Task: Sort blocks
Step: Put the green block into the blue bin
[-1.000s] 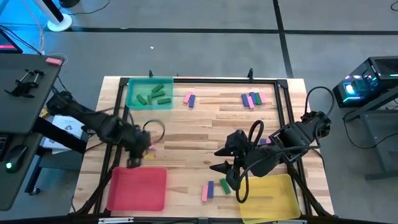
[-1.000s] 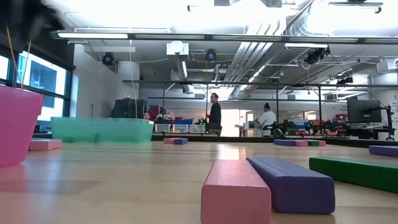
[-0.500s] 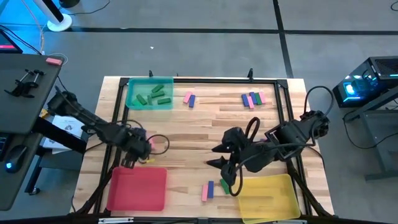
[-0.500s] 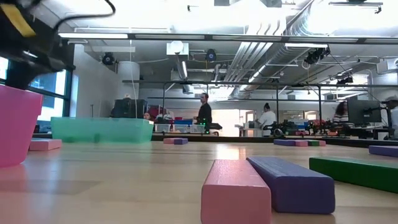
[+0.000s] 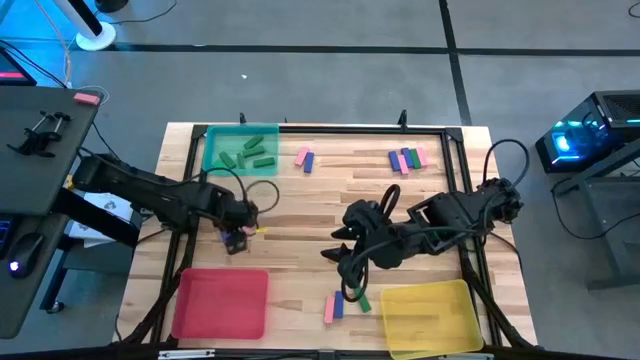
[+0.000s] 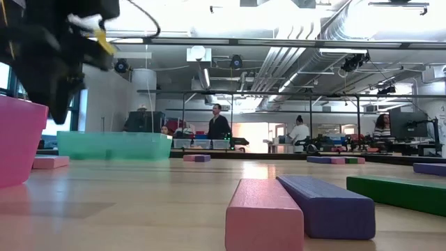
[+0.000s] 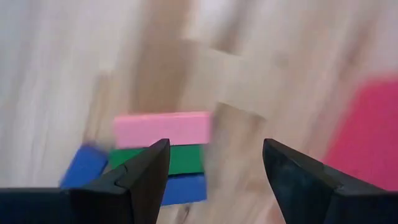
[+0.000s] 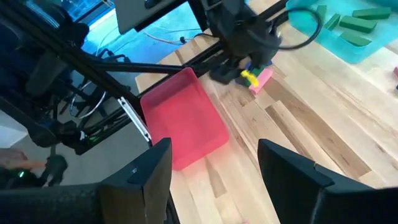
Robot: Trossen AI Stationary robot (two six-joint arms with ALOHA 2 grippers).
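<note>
The green tray (image 5: 240,150) at the table's far left corner holds several green blocks (image 5: 248,152). The red tray (image 5: 221,303) and yellow tray (image 5: 433,318) look empty. Other blocks (image 5: 405,159) lie loose near the far edge and the near edge. Left gripper (image 5: 238,226) and right gripper (image 5: 340,258) hover with jaws released.

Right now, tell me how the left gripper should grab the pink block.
Probably by its two short ends, from straight above: the pink block lies flat with one long side against the green block, leaving no finger gap there. The left gripper hangs open above.
</note>
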